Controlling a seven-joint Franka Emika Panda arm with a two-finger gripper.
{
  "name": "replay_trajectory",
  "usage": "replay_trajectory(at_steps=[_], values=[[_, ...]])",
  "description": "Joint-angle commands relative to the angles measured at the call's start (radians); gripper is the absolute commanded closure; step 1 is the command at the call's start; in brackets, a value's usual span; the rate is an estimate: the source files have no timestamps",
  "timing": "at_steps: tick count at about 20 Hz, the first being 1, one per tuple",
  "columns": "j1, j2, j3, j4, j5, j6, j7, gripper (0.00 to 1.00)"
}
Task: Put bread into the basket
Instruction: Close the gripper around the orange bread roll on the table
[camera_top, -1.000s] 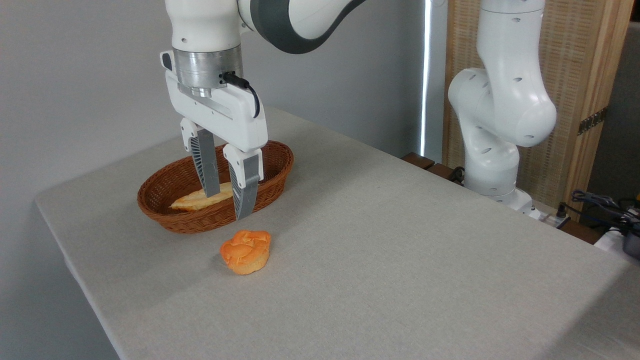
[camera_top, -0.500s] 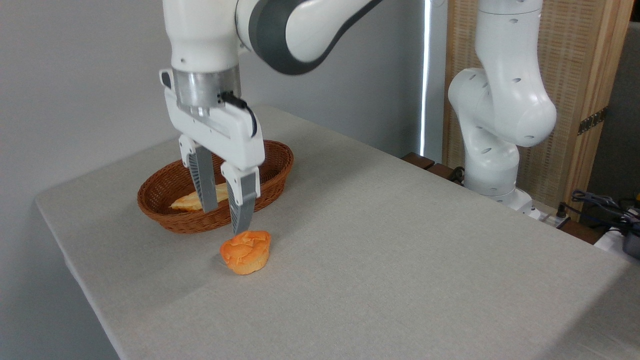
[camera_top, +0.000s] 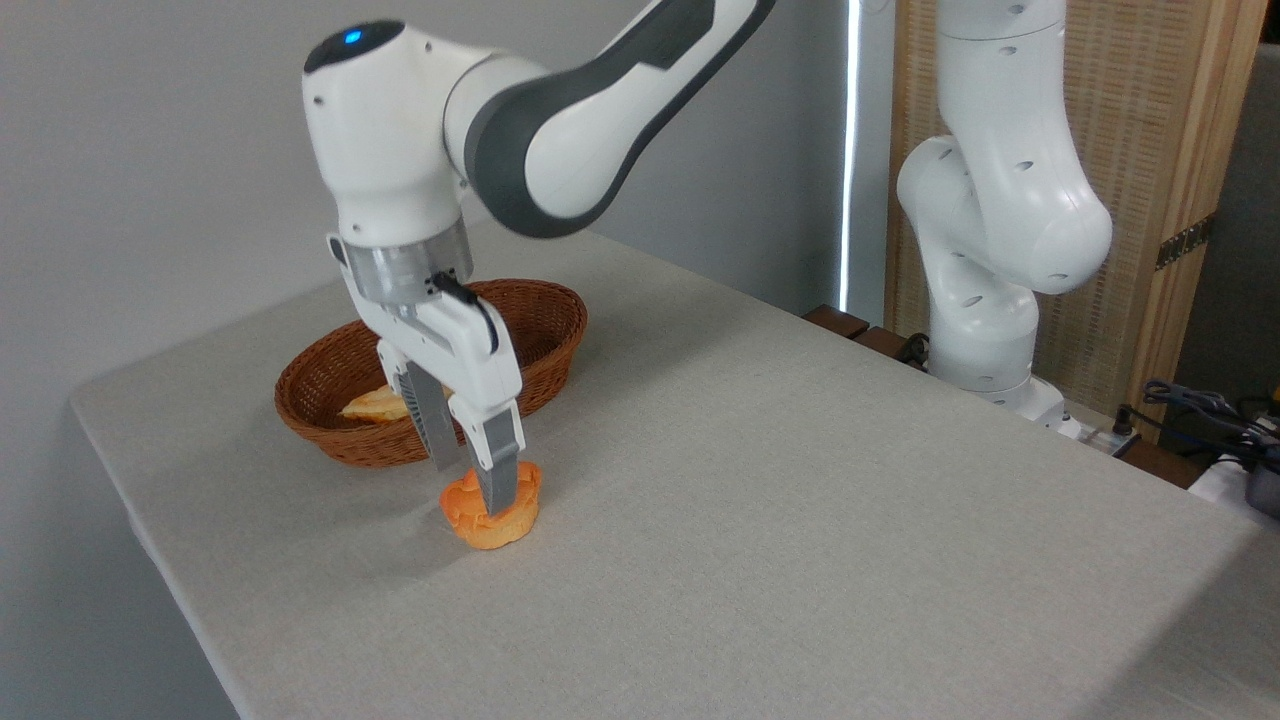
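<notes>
The bread (camera_top: 515, 515), a bright-orange muffin-shaped bun, sits on the grey tablecloth just in front of the basket (camera_top: 545, 310). The basket is oval, reddish-brown wicker. My gripper (camera_top: 470, 488) has come down over the bun, open, with its fingers pointing at the table. The near finger (camera_top: 497, 470) covers the middle of the bun's top. The far finger (camera_top: 435, 430) stands at the bun's back-left edge, its tip hidden. Whether either finger touches the bun I cannot tell.
A pale, flat, elongated piece of bread (camera_top: 372, 405) lies inside the basket, partly hidden by my gripper. The arm's white base (camera_top: 1000, 250) rises at the table's far right, with cables (camera_top: 1200, 405) beyond it. The table's left edge (camera_top: 110, 470) runs close to the basket.
The gripper has dropped from above the basket's front rim and shifted slightly toward the camera, so its fingers now reach down around the bun. The bun and basket have not moved.
</notes>
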Motion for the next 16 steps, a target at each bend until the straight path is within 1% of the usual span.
replay_trajectory(at_steps=[1, 3, 8, 9, 10, 12, 13, 14, 16], values=[[-0.002, 0.026, -0.007, -0.003, 0.003, 0.016, 0.002, 0.00], [-0.002, 0.041, -0.007, -0.003, 0.005, 0.016, 0.005, 0.00], [-0.002, 0.043, -0.007, -0.004, 0.009, 0.005, 0.008, 0.00], [-0.002, 0.044, -0.007, -0.004, 0.011, 0.005, 0.010, 0.02], [-0.001, 0.044, -0.007, -0.004, 0.012, 0.005, 0.011, 0.12], [-0.001, 0.044, -0.007, -0.004, 0.013, 0.004, 0.013, 0.45], [0.001, 0.044, -0.007, -0.003, 0.013, 0.004, 0.013, 0.57], [0.001, 0.043, -0.007, -0.004, 0.013, 0.004, 0.013, 0.62], [0.001, 0.043, -0.007, -0.003, 0.013, 0.004, 0.013, 0.62]])
